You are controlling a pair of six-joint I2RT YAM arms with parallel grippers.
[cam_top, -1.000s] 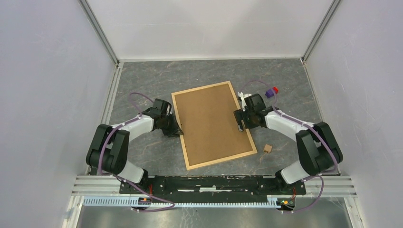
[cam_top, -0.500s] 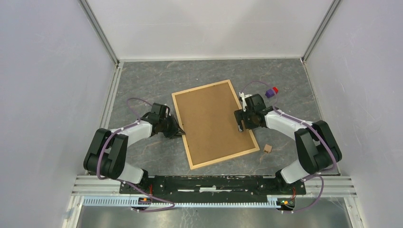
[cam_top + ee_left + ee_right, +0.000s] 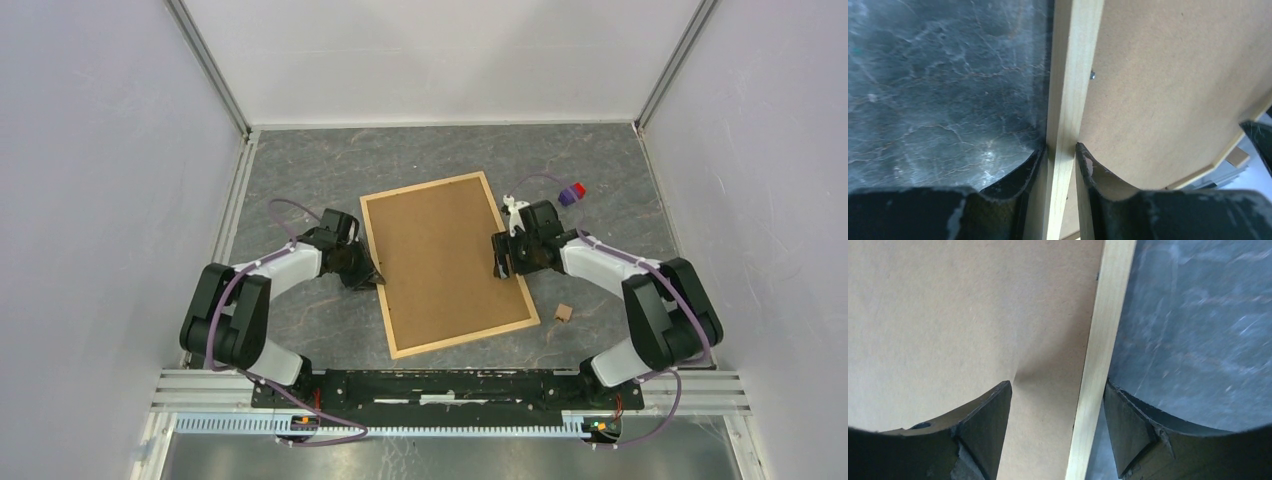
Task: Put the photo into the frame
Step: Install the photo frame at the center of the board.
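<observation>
The frame [image 3: 445, 260] lies back side up in the middle of the table, a brown fibreboard panel edged by thin light wood strips. My left gripper [image 3: 372, 272] is shut on its left strip [image 3: 1070, 75], one fingertip pressed on each side [image 3: 1060, 150]. My right gripper [image 3: 505, 258] stands open astride the right strip [image 3: 1103, 330]: one finger [image 3: 990, 420] hangs over the panel, the other [image 3: 1128, 425] sits just outside the strip. The photo is hidden; only the frame's back shows.
A small wooden block [image 3: 563, 313] lies right of the frame's near corner. A purple and red item [image 3: 572, 192] sits by the far right corner. White walls enclose the dark marbled table [image 3: 300, 170]; a metal rail [image 3: 450, 385] runs along its near edge.
The frame's near end swung a little to the right, then back to the left, with the left gripper holding its strip. The right gripper's jaws have narrowed slightly.
</observation>
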